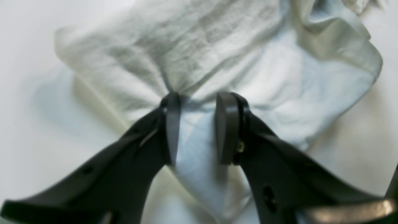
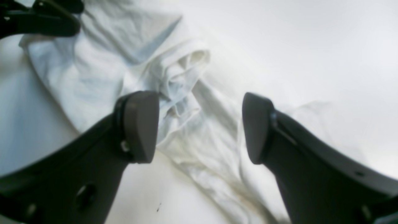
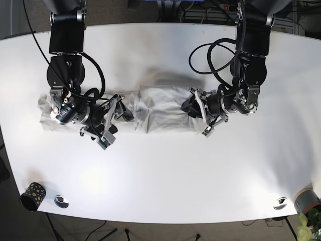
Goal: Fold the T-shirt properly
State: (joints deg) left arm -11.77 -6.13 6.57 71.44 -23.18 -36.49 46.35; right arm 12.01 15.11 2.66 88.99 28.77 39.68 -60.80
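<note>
A white T-shirt (image 3: pixel 160 108) lies crumpled in a long band across the middle of the white table (image 3: pixel 160 181). In the left wrist view my left gripper (image 1: pixel 200 124) has its jaws close together on a fold of the T-shirt (image 1: pixel 186 46), and the wrinkles run toward its fingertips. In the base view the left gripper (image 3: pixel 193 108) is at the shirt's right end. My right gripper (image 2: pixel 199 127) is partly open just above bunched cloth of the T-shirt (image 2: pixel 93 71). In the base view the right gripper (image 3: pixel 116 120) is left of the shirt's middle.
A dark dotted cup (image 3: pixel 32 195) and a small round object (image 3: pixel 61 201) stand at the front left corner. Another small round object (image 3: pixel 280 203) and a grey pot (image 3: pixel 307 201) are at the front right. Black cables (image 3: pixel 210 55) hang by the left arm.
</note>
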